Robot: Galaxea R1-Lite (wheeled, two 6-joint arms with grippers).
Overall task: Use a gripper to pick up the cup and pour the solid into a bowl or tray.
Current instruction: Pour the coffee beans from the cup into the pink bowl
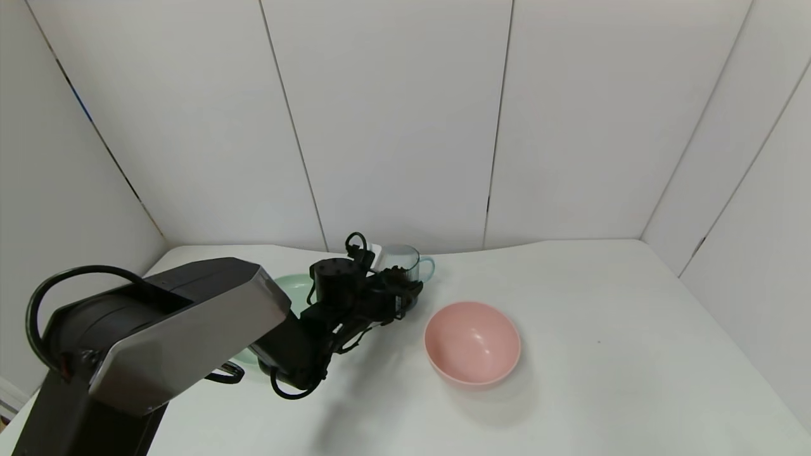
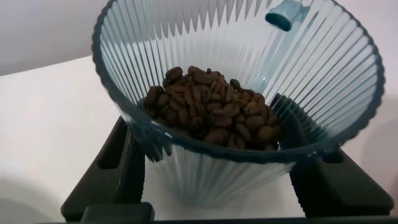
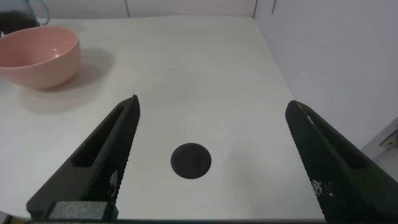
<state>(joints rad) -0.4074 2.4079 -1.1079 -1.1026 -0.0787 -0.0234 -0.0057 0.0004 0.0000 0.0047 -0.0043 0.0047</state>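
Note:
The cup [image 1: 405, 261], ribbed blue-grey with a light blue handle, stands at the far side of the table. My left gripper [image 1: 405, 294] reaches to it from the near side. In the left wrist view the cup [image 2: 249, 37] fills the picture and holds a heap of brown beans [image 2: 211, 112]. The black fingers [image 2: 118, 168] sit against both sides of its lower wall, so the left gripper [image 2: 217, 180] is shut on it. The pink bowl [image 1: 472, 342] stands empty to the right of the cup, nearer to me. My right gripper [image 3: 211, 134] is open and empty above the table, out of the head view.
A pale green plate [image 1: 294, 288] lies left of the cup, mostly hidden behind my left arm. White walls close the table's far and side edges. A black round spot [image 3: 191, 160] marks the table under the right gripper; the bowl [image 3: 37, 56] shows far off there.

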